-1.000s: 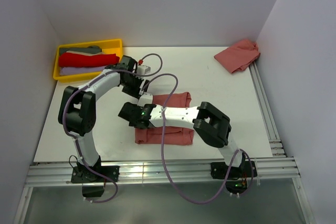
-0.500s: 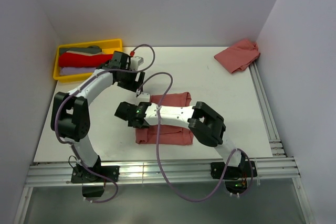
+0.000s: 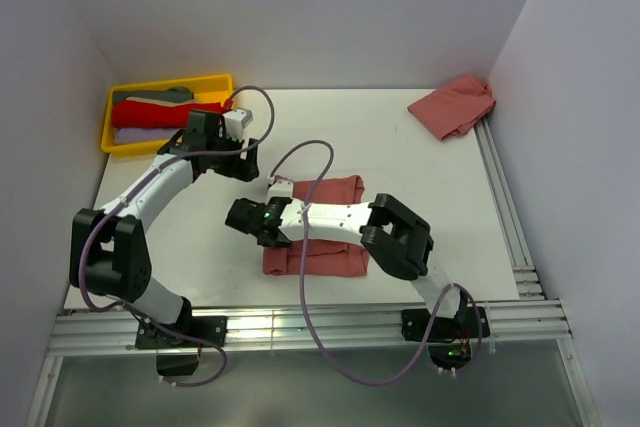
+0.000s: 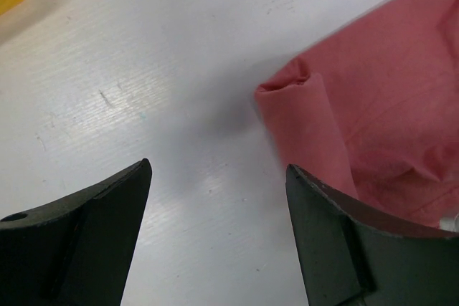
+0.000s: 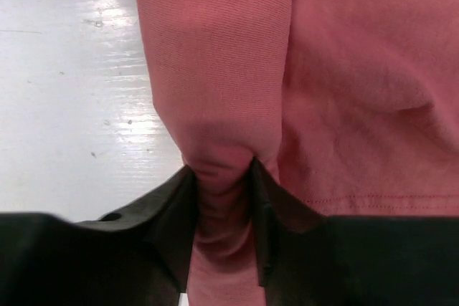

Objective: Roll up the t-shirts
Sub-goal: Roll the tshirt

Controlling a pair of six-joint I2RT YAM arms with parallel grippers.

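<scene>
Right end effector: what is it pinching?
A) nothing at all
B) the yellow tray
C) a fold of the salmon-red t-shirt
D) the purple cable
C: in the right wrist view, the right end effector is shut on a bunched fold of the salmon-red t-shirt.

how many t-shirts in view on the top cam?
5. The mid-table salmon shirt, pinched in the right claw; the corner salmon shirt, crumpled far right; the grey shirt, bright red shirt and lavender shirt in the yellow tray. More may be hidden there.
</scene>
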